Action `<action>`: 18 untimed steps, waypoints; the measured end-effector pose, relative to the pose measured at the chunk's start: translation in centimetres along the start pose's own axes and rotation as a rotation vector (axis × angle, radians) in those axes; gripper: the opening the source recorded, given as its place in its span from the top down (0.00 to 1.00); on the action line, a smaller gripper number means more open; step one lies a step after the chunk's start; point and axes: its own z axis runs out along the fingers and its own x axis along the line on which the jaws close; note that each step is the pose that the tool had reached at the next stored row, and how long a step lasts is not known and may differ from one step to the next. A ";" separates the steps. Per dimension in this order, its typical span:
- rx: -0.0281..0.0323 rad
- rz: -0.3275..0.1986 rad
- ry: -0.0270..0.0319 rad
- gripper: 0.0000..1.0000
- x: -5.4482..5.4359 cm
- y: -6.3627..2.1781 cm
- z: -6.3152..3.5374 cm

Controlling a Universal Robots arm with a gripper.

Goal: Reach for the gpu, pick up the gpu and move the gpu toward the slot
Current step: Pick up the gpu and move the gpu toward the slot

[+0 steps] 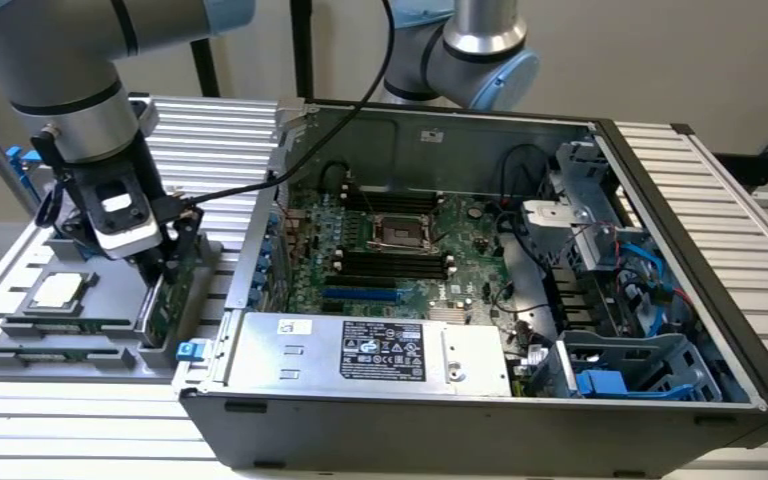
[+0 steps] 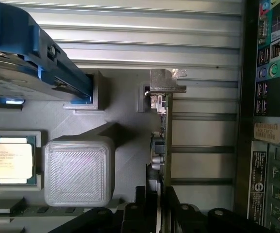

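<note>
Between the closed jaws of the gripper (image 2: 162, 194), the gpu (image 2: 163, 121) sits edge-on in its holder (image 2: 125, 111); a skewed lift could jam it.

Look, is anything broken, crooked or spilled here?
Nothing stands out. The thin green circuit-board card stands straight on its edge in the grey plastic tray, and the black tool is right at it.

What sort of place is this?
Probably a robotics lab bench for computer assembly: an open PC case with its motherboard exposed, a grey parts tray holding a CPU, all on a slatted aluminium table.
</note>
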 end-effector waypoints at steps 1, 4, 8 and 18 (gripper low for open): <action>-0.0001 0.000 0.0000 0.74 0.0 0.00 0.01; -0.0001 0.000 0.0000 0.74 -0.1 0.00 0.01; -0.0001 0.000 0.0000 0.74 -0.1 0.00 0.01; -0.0066 0.000 0.0096 0.74 -0.2 -0.10 0.01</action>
